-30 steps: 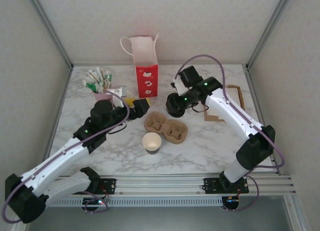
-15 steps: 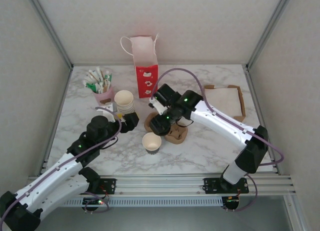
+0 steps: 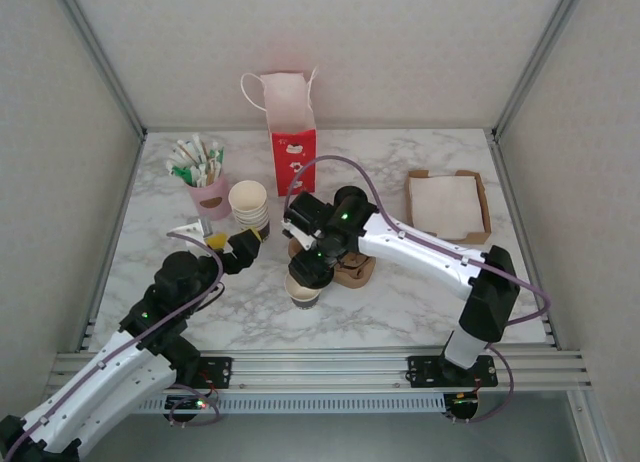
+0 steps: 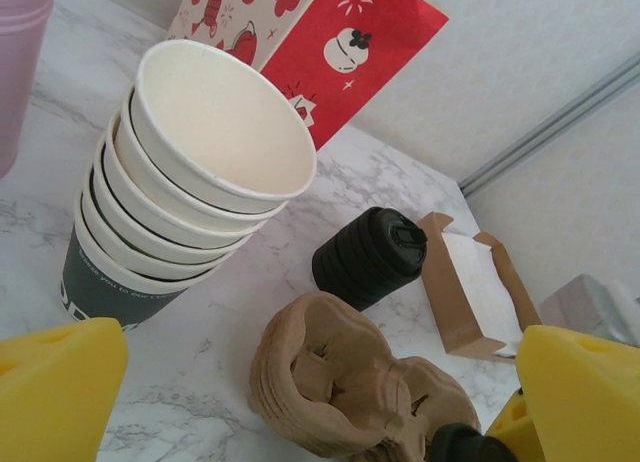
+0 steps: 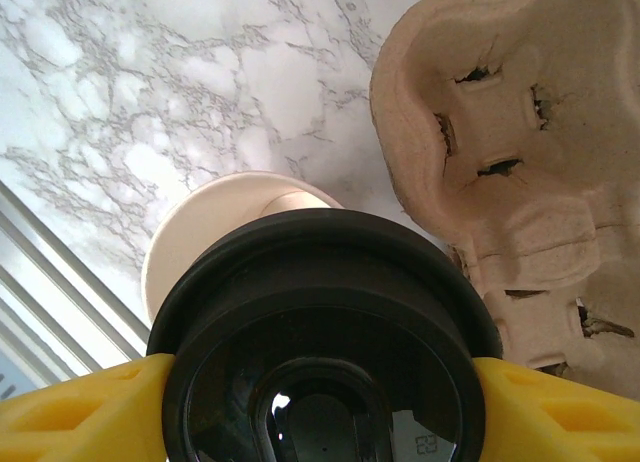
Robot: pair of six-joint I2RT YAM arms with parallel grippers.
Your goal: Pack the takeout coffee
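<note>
The takeout coffee's paper cup [image 3: 301,295], cream over a dark base, stands lidless near the table's front middle. In the right wrist view its cream rim [image 5: 215,227] peeks out behind a round black lid [image 5: 320,312]. My right gripper [image 3: 306,267] [image 5: 325,402] hovers just over the cup, shut on that lid, with a yellow finger [image 5: 80,407] at each side. My left gripper [image 3: 233,240] [image 4: 315,392] is open and holds nothing, a little left of the cup and in front of the stacked cups.
A stack of lidless cups [image 3: 249,204] [image 4: 190,182] and a pink cup of sticks [image 3: 208,192] stand at the left. Brown pulp carriers [image 3: 354,272] [image 4: 340,382] [image 5: 500,162] lie right of the cup. Behind them are stacked black lids [image 4: 368,257], a red bag [image 3: 293,147] and a cardboard napkin tray [image 3: 447,204].
My right arm has swung from the back right to over the single cup, carrying the lid. The left arm has drawn back toward the near left, uncovering the cup stack.
</note>
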